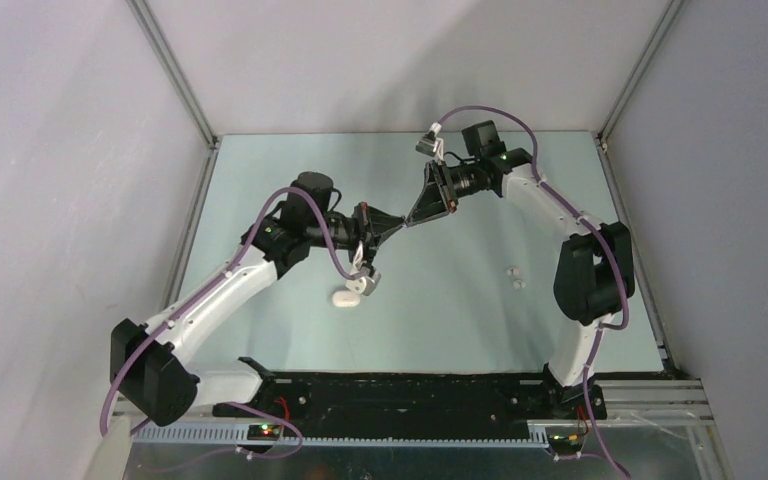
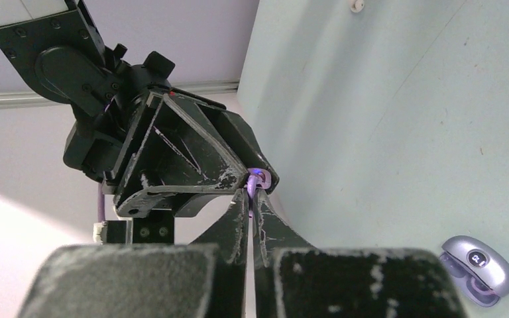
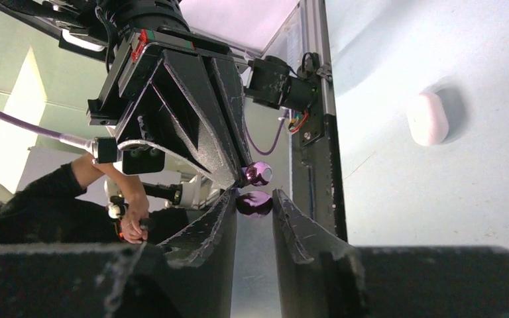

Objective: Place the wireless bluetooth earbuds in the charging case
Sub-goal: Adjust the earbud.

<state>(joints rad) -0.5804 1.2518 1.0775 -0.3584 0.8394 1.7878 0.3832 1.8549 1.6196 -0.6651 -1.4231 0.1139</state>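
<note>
Both grippers meet in mid-air above the table's middle. My left gripper [image 2: 252,194] is shut, its tips pinching a thin part of a translucent purple earbud [image 3: 260,173]. My right gripper [image 3: 254,202] is slightly open around a second purple earbud [image 3: 254,204], tip to tip with the left one [image 1: 403,221]. The purple charging case [image 2: 477,268] lies open on the table below. A white case [image 1: 345,297] lies closed under the left wrist. Two white earbuds [image 1: 515,277] lie on the table to the right.
The table [image 1: 260,200] is pale green with grey walls on three sides and a metal frame [image 3: 318,99] along its edges. In the right wrist view a person's hand [image 3: 129,215] shows beyond the table's near edge.
</note>
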